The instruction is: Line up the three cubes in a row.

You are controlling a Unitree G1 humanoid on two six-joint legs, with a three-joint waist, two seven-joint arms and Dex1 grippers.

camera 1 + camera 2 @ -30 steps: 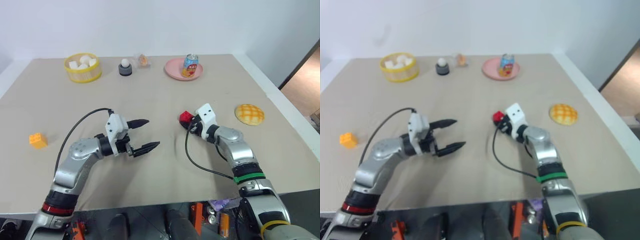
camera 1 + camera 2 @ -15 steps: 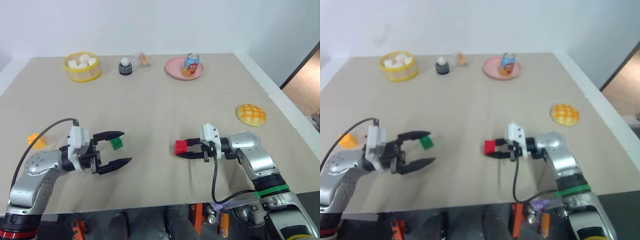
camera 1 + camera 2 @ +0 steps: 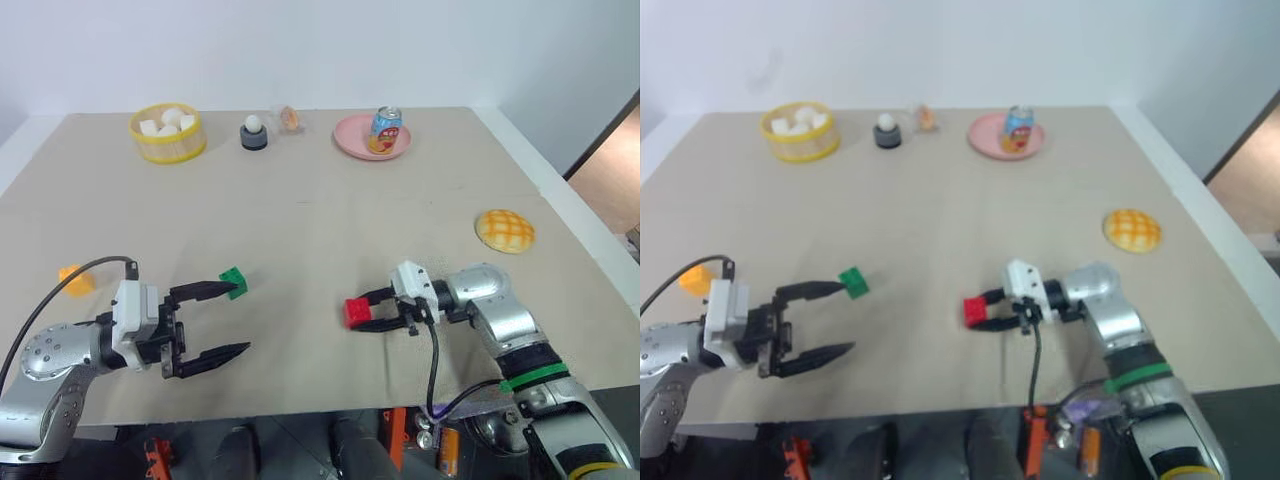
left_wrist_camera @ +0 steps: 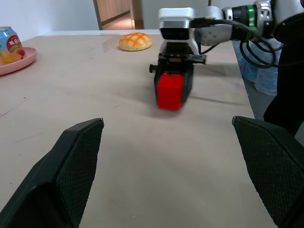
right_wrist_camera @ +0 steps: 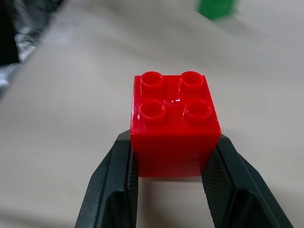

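Where the beige table (image 3: 330, 230) meets a white wall, left fingers (image 3: 205, 291) wide, right fingers (image 5: 118, 175) pinching red cube (image 3: 356, 312).

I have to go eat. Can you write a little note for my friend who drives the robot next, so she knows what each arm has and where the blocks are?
Right tool: shut on the red cube, near the table's middle front.
Left tool: open, holding nothing. The green cube sits on the table right by the tip of its upper finger.
Orange-yellow cube: alone near the table's left edge, partly hidden behind the left arm's cable.
Done: the red cube is picked up. No row yet; the three cubes are spread far apart.
Left: probably set the red cube beside the green one, then fetch the orange-yellow cube and add it to the row.
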